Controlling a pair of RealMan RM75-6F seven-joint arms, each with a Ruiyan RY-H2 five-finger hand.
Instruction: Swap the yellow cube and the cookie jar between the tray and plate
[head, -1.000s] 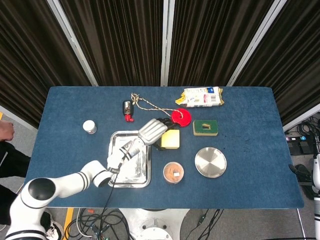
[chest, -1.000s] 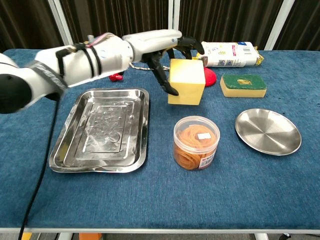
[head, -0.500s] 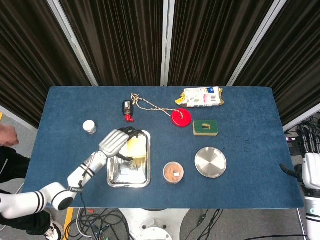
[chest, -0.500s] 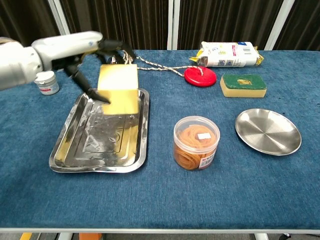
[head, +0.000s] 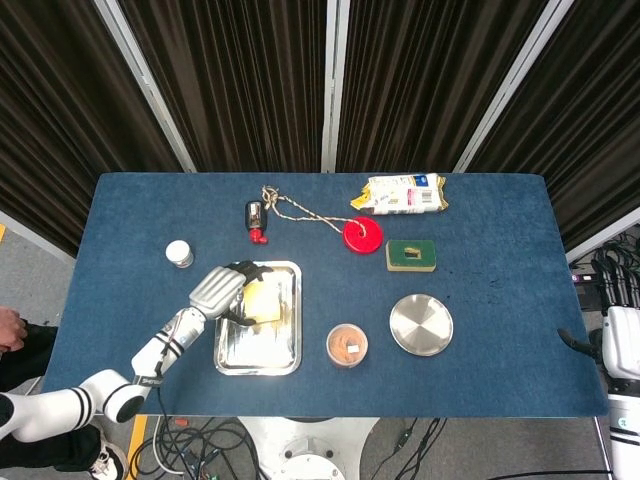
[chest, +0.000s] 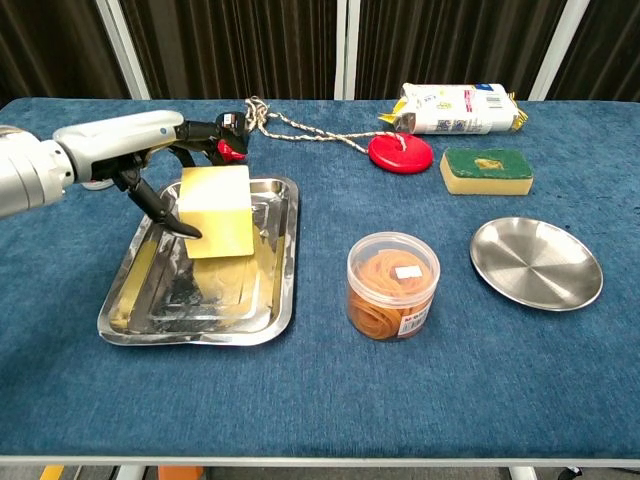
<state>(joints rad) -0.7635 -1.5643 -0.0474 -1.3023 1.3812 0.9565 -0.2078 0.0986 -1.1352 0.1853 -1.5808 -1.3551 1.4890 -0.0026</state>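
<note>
right hand (head: 624, 345) cut off at frame edge.

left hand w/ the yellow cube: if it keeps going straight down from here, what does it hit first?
Probably the tray floor. The left hand grips the yellow cube over the tray's far half, and nothing else shows under it. Whether the cube already touches the metal is unclear from either view.

My left arm is glossy white shells split by black joint bands (a thin black cable trails beside it). Its left hand (chest: 150, 160) has a silver-grey back and black fingers (chest: 165, 215). At the head view's right edge, another white housing shows.
</note>
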